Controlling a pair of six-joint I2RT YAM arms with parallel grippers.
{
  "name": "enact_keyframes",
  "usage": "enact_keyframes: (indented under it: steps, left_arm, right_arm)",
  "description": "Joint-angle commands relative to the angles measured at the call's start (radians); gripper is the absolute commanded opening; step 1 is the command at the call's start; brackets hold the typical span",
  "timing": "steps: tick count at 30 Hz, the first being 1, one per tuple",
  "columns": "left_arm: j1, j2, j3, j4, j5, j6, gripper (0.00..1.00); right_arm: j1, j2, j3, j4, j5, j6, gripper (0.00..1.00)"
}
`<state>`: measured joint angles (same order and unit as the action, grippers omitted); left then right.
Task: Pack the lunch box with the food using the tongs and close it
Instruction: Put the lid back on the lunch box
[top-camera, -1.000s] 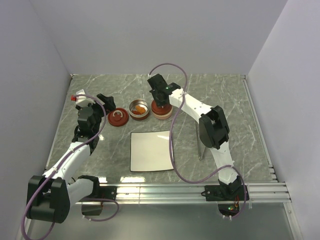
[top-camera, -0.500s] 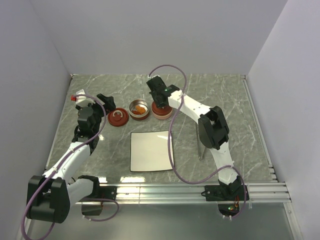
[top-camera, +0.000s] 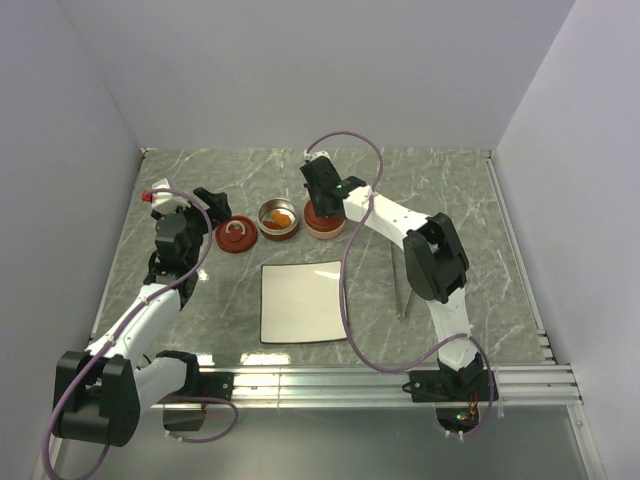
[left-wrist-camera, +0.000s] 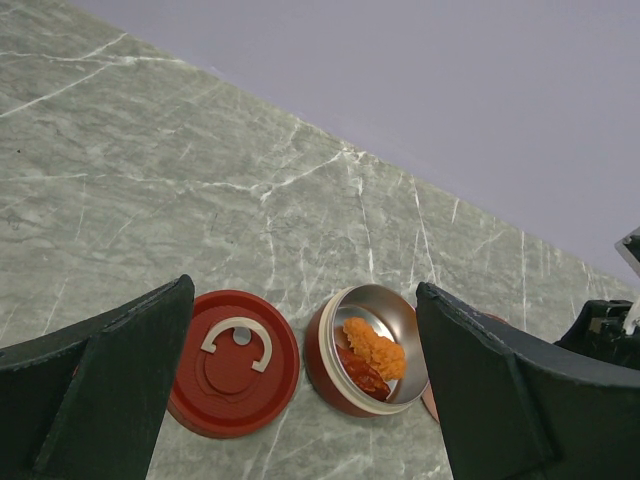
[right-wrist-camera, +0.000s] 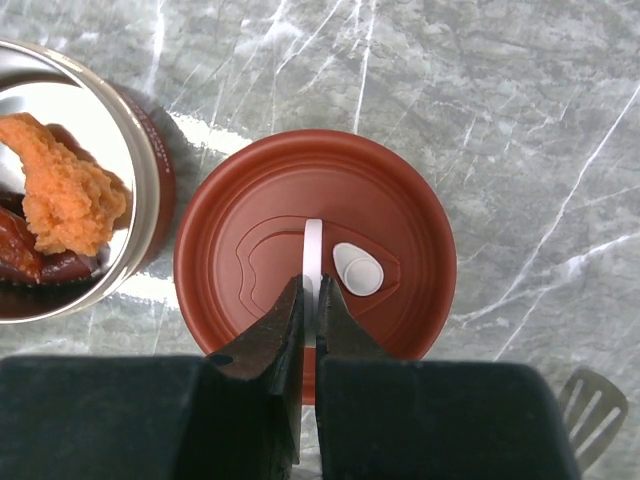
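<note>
The lunch box is a round red bowl (top-camera: 278, 220) with a steel inside, standing open at the back of the table. Food (left-wrist-camera: 375, 350) lies in it, an orange chunk over a dark red piece, also seen as food (right-wrist-camera: 60, 195). Just right of the bowl is a red lid (right-wrist-camera: 315, 255); my right gripper (right-wrist-camera: 312, 300) is shut on its upright white handle. A second red lid (left-wrist-camera: 232, 362) lies flat left of the bowl. My left gripper (left-wrist-camera: 303, 292) hangs open near them, holding nothing. The tongs (top-camera: 399, 285) lie right of the white plate (top-camera: 302, 301).
The white plate shows no food on it. The slotted tip of the tongs (right-wrist-camera: 592, 410) shows at the lower right of the right wrist view. Grey walls close the table at the back and sides, and a metal rail (top-camera: 380, 382) runs along the near edge.
My right arm's elbow has swung a little to the right and its wrist has shifted slightly, uncovering more of the tongs. The red lid, the bowl and the left arm have stayed put.
</note>
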<state>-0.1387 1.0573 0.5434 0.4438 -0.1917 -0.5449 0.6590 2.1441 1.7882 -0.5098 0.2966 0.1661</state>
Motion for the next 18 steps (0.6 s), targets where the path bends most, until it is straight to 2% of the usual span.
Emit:
enact_keyframes:
  steps: [1, 9, 18]
  left_arm:
    - [0.005, -0.02, 0.01, 0.032, -0.008, -0.004, 0.99]
    - [0.005, -0.028, 0.007, 0.03, -0.008, -0.004, 1.0]
    - [0.005, -0.029, 0.007, 0.032, -0.006, -0.004, 0.99]
  right_arm:
    - [-0.035, -0.003, -0.081, -0.049, -0.02, 0.053, 0.0]
    - [-0.047, 0.02, -0.125, -0.035, -0.036, 0.075, 0.0]
    - [-0.078, -0.018, -0.25, 0.037, -0.089, 0.113, 0.0]
